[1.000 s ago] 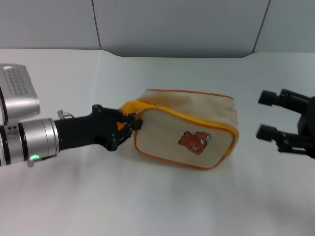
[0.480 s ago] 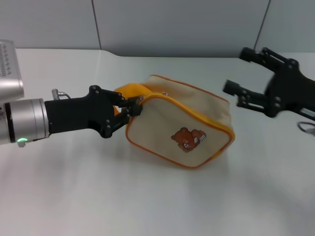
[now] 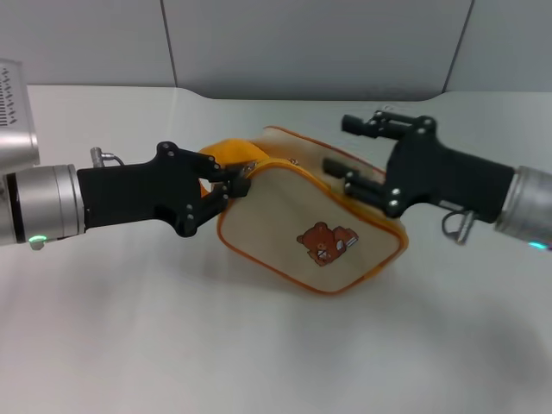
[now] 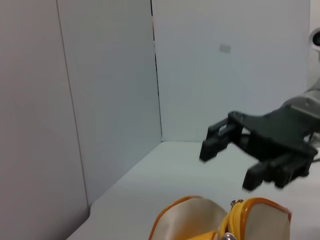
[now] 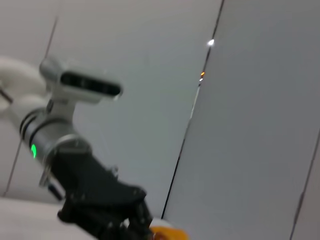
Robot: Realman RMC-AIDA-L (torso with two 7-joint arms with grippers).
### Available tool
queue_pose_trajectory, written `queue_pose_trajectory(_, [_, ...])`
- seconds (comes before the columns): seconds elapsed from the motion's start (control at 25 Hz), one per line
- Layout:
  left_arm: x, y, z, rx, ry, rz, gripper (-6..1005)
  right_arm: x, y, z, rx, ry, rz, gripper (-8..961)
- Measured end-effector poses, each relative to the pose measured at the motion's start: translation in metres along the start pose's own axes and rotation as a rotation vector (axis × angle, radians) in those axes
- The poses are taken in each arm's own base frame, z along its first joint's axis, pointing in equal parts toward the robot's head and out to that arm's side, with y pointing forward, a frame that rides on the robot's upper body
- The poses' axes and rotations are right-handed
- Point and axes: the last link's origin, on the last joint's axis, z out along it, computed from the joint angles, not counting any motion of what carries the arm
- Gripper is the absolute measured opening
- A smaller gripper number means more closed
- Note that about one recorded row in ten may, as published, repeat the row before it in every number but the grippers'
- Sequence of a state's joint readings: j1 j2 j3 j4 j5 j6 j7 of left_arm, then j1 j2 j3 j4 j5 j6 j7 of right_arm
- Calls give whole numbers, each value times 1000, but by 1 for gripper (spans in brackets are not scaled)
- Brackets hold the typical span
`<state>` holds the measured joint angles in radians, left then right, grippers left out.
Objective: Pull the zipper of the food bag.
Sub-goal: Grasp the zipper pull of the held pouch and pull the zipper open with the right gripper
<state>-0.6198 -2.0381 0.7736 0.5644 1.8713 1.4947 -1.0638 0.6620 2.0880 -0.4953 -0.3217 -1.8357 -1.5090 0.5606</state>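
Observation:
The cream food bag with orange piping and a brown bear print lies tilted on the white table. My left gripper is shut on the bag's left end, just under the orange strap handle. The orange zip track runs along the top edge, and a small silver pull tab shows near its left part. The tab also shows in the left wrist view. My right gripper is open and hovers over the bag's top right, close to the track. The left wrist view also shows the right gripper, open.
The white table spreads around the bag, with grey wall panels behind its back edge. The right wrist view shows my left arm and a bit of the orange handle.
My right gripper has swung in from the right to over the bag's top. My left gripper has lifted and tilted the bag's left end a little.

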Motion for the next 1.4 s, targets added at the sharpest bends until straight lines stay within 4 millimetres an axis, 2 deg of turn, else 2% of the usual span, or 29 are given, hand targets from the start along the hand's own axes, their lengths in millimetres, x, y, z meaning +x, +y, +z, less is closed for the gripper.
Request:
queue_pose_trajectory(0.24, [1, 0, 1, 3, 6, 0, 123, 6, 9, 16, -34, 27, -59, 536])
queue_pose_trajectory(0.44, [3, -2, 1, 4, 10, 4, 122, 10, 17, 24, -94, 60, -81, 525])
queue_pose_trajectory(0.84, [5, -4, 3, 14, 15, 7, 119, 10, 25, 24, -143, 55, -106, 385])
queue_pose_trajectory(1.24, [6, -3, 5, 9, 20, -1, 119, 8, 27, 27, -139, 35, -102, 382])
queue_pose_trajectory(1.4, [6, -1, 7, 5, 24, -7, 113, 9, 29, 31, -135, 39, -83, 332])
